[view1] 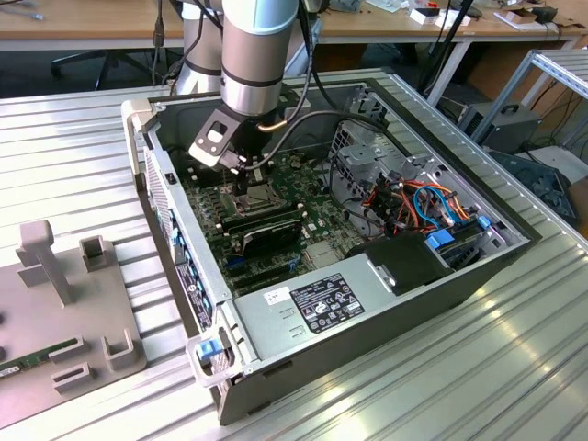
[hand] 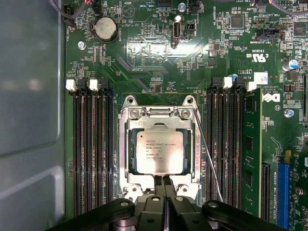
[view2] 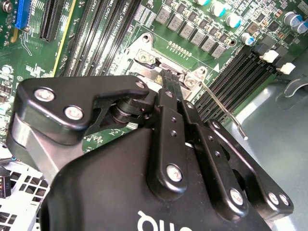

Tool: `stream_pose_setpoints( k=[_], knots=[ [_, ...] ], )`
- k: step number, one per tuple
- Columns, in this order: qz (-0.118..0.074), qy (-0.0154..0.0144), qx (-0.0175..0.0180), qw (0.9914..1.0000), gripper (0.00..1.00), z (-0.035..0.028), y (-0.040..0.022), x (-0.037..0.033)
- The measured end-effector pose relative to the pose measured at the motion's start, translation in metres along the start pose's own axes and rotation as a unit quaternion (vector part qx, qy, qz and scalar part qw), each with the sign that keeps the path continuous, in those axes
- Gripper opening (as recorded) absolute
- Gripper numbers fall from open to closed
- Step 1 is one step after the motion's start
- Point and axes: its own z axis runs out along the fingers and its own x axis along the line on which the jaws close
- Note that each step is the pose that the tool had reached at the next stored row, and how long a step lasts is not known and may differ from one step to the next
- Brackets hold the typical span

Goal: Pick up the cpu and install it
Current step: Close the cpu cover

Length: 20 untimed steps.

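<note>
The cpu point(hand: 159, 151), a silver-grey square chip, lies flat in its socket on the green motherboard in the first wrist view. The socket's metal frame point(hand: 126, 118) surrounds it. My gripper point(hand: 161, 179) is shut, with its two black fingers pressed together and nothing between them. The tips rest at the socket frame's edge, just beside the cpu. In the second wrist view the gripper point(view2: 169, 77) reaches down to the same frame. The thin wire lever point(hand: 208, 149) of the socket stands out at an angle. In the exterior view the gripper point(view1: 241, 184) is low inside the open computer case.
Black memory slots point(hand: 91, 154) flank the socket on both sides, and a green memory stick point(hand: 251, 159) stands in one. The case walls point(view1: 175, 230), a power supply point(view1: 322, 303) and coloured cables point(view1: 423, 202) surround the board. A grey fixture point(view1: 64, 303) lies at the exterior view's left.
</note>
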Motion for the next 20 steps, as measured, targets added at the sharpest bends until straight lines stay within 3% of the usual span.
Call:
stream_pose_setpoints(
  k=[7, 10, 13, 18, 20],
  knots=[
    [0.0, 0.0, 0.0, 1.0, 0.11, 0.0003, 0.0072, 0.0001],
    [0.0, 0.0, 0.0, 1.0, 0.11, 0.0006, 0.0179, 0.0001],
    [0.0, 0.0, 0.0, 1.0, 0.11, 0.0008, 0.0237, 0.0001],
    [0.0, -0.0002, 0.0, 1.0, 0.11, -0.0001, 0.0263, 0.0003],
    [0.0, -0.0002, 0.0, 1.0, 0.11, -0.0065, 0.0265, 0.0003]
  ],
)
